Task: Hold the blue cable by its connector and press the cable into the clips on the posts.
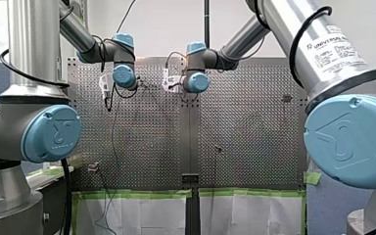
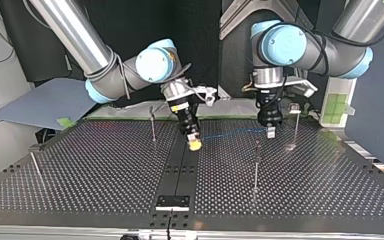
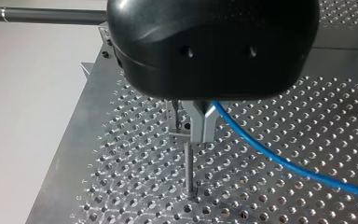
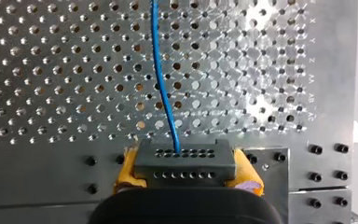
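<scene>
In the top view, my right end effector [image 2: 194,144] clamps the grey connector [image 4: 182,161] between yellow pads. The blue cable [image 2: 235,133] runs across to my left end effector [image 2: 270,133], pinched narrow on it above a post [image 3: 188,170]. Pressing off-centre could miss the clip [image 3: 182,136] or bend the post.

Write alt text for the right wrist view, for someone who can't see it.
My right gripper clamps a grey connector between the yellow pads of its jaws. A blue cable runs from the connector away across the perforated table.
</scene>
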Robot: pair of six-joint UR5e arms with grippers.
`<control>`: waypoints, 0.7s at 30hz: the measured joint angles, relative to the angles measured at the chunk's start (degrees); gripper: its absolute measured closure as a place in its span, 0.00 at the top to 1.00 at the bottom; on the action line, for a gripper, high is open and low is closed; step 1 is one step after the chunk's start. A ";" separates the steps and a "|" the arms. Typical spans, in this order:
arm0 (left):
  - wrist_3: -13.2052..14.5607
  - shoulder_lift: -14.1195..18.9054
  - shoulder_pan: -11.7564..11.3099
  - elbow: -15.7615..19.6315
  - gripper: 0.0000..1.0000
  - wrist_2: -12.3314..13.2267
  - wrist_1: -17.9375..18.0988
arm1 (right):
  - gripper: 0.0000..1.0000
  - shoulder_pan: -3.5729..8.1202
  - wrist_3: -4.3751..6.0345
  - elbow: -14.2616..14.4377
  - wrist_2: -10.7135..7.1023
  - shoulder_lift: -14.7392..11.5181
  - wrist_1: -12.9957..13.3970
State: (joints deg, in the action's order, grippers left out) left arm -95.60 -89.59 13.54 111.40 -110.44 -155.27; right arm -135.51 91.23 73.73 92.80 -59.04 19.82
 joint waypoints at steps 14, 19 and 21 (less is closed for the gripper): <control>-0.69 -1.80 -0.78 -2.69 0.00 0.75 -0.85 | 0.00 0.15 0.12 -3.65 -0.36 1.27 -1.90; -1.19 -1.83 -1.26 -3.52 0.00 0.79 -0.96 | 0.00 -0.03 0.15 -4.89 -0.55 2.10 -2.26; -1.29 -1.91 -1.44 -3.60 0.00 0.80 -0.98 | 0.00 -0.09 0.15 -5.37 -0.58 2.42 -2.32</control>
State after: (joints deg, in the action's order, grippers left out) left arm -96.89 -91.50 12.10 107.80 -109.64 -156.25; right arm -135.61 91.38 68.36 92.23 -56.61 17.50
